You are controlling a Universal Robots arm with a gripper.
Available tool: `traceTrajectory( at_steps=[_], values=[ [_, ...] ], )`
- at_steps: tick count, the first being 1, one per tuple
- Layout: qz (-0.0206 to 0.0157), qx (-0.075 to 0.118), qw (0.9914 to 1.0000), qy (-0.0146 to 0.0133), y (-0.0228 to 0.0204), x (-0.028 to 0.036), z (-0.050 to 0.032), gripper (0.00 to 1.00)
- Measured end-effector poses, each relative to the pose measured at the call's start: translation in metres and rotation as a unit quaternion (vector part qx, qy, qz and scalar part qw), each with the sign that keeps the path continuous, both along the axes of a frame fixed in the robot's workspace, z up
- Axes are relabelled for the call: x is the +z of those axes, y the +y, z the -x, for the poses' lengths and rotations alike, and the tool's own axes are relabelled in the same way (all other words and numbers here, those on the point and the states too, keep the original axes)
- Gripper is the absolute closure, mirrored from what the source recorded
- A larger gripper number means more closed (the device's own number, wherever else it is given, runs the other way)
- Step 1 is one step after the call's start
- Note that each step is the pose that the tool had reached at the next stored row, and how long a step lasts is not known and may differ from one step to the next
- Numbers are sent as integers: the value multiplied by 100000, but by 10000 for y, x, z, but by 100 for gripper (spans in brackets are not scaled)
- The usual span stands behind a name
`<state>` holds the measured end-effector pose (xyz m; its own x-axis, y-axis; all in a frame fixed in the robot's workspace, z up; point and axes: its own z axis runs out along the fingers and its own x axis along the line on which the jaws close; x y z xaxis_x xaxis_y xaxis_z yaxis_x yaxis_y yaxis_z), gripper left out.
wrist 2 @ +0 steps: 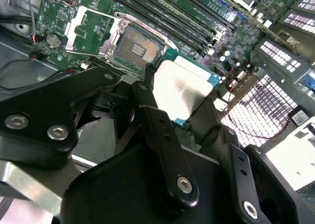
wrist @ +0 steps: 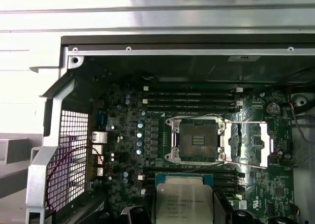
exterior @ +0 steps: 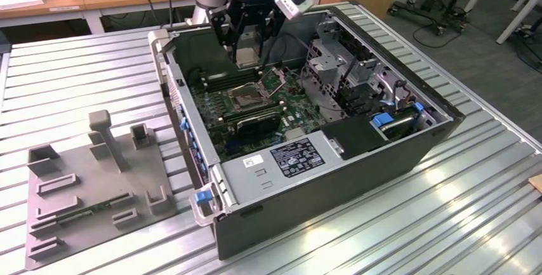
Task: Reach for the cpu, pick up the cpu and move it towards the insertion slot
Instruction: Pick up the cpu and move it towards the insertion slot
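The cpu (exterior: 246, 56) is a small square chip with a pale silver top, and my gripper (exterior: 245, 59) is shut on it above the far part of the motherboard. In the second wrist view the cpu (wrist 2: 184, 86) sits between the black fingers (wrist 2: 147, 86), tilted over the board. The insertion slot (exterior: 245, 93) lies just below and nearer, a square socket with a shiny frame and a dark centre. Both wrist views show the slot (wrist 2: 138, 49) (wrist: 197, 140) uncovered, with its metal lid (wrist: 251, 145) swung aside. The chip (wrist: 184, 202) hangs a short way from the slot, with memory slots beneath it.
The open black computer case (exterior: 339, 186) lies on a slatted metal table (exterior: 76, 72). Long black memory slots (wrist: 189, 100) run beside the socket. A metal drive cage (exterior: 339, 65) and a labelled cover (exterior: 296, 154) stand inside the case. A grey fixture plate (exterior: 85, 186) sits at the exterior view's left.
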<state>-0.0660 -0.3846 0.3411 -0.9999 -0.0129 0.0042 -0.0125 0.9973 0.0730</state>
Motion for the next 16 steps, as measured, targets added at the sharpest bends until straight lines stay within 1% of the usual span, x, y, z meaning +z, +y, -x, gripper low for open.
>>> traceTrajectory(
  at_steps=[4,7,10,14,16],
  values=[
    [16,-4,100000,11,11,-11,-7,46],
    [15,-2,100000,7,35,-22,-33,46],
    [11,-8,100000,5,81,-31,-61,46],
    [13,5,100000,7,159,-43,-95,46],
    [8,3,100000,6,190,-52,-115,46]
  ],
)
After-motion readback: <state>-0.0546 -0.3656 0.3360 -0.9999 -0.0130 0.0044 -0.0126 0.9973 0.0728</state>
